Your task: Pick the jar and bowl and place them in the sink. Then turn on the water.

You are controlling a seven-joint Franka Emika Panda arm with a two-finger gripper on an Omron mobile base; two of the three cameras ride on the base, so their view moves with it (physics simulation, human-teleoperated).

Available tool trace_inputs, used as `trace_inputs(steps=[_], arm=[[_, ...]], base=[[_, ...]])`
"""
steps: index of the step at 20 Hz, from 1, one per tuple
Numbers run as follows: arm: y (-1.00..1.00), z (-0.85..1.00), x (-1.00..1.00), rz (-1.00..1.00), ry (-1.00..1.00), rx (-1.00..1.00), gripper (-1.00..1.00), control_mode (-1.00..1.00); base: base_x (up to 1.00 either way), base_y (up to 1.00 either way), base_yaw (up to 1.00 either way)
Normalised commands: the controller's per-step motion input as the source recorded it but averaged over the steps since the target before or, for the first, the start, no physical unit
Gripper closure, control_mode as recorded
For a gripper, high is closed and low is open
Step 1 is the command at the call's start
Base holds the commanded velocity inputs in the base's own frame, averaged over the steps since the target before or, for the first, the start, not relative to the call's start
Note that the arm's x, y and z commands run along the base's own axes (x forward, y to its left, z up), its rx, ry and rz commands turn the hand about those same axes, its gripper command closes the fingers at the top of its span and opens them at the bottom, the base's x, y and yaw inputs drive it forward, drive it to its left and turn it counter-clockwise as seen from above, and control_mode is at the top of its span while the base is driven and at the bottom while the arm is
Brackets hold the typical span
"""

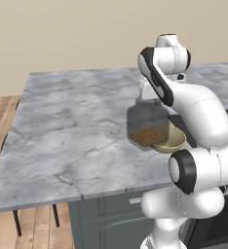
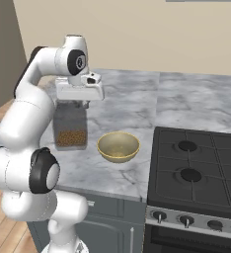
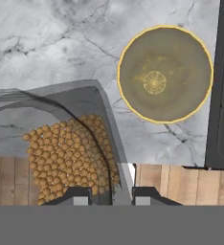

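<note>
A simulated kitchen island with a grey marble counter (image 1: 72, 126), seen from behind a white robot arm. The arm reaches forward and down over the counter, and its gripper (image 2: 79, 103) is clamped on the rim of the jar (image 2: 70, 126), a clear faceted glass jar with brown granules in its lower part. In the hand view one finger sits inside the glass wall and the other outside it, pinching the wall between them. The jar hangs under the gripper and looks lifted a little off the counter, though its base is hard to judge. No lid can be made out on it.

The bowl (image 2: 118, 147), yellowish-tan and speckled inside, rests upright and empty on the counter just beside the jar, on the side nearer the black stove (image 2: 196, 168).

Progress, as a judgement: the task is at its first step. The jar is gripped but not yet carried off, the bowl is untouched, and the placing of both, then turning on the water, are all left to do
</note>
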Motion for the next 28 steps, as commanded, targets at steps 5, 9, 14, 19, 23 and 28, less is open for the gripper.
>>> trace_inputs(steps=[5,9,14,19,23,28], arm=[[-0.11,0.08,-0.23,-0.05,-0.05,0.00,1.00,-1.00],[-0.06,0.22,-0.11,-0.07,-0.01,0.00,1.00,-1.00],[-0.02,0.23,-0.06,-0.06,0.00,0.00,1.00,-1.00],[-0.01,0.32,-0.13,-0.07,0.00,0.00,1.00,-1.00],[-0.12,0.15,-0.22,-0.07,0.00,0.00,1.00,-1.00],[-0.26,0.01,-0.19,-0.03,0.00,0.00,1.00,-1.00]], base=[[0.00,0.00,0.00],[0.00,0.00,0.00],[0.00,0.00,0.00],[0.00,0.00,0.00],[0.00,0.00,0.00],[0.00,0.00,0.00]])
